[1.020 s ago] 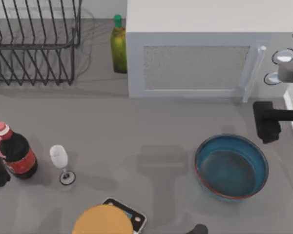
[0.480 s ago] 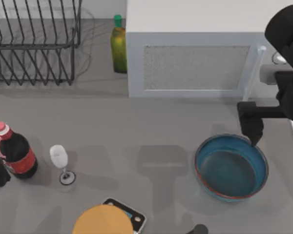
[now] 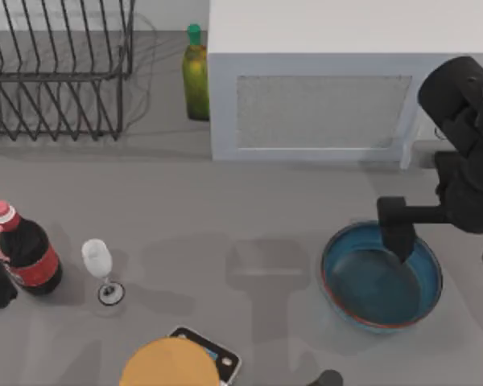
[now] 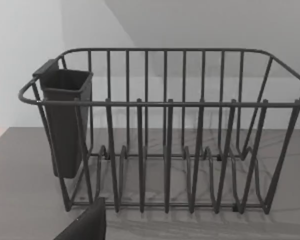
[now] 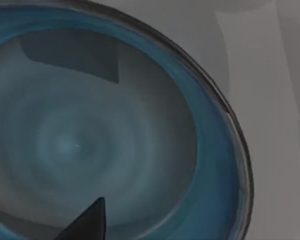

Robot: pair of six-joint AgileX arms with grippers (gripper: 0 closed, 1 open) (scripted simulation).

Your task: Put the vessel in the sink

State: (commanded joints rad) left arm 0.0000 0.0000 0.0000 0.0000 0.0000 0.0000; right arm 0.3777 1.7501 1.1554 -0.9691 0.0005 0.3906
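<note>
Even, soft light; faint blurred shadows on the counter.

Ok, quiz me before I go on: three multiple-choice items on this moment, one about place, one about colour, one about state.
1. Where is the right gripper?
A. over the dish rack
B. above the far rim of the bowl
C. beside the wine glass

2. What colour is the bowl inside?
A. teal-blue
B. orange
C. white

3. How does the bowl stand?
A. tipped on its side
B. upside down
C. upright on the counter

Key: 1 B, the top view shows the dark gripper overlapping the bowl's far rim. 2 A, the right wrist view shows a teal-blue inside. 3 C, its open mouth faces up on the grey counter.
</note>
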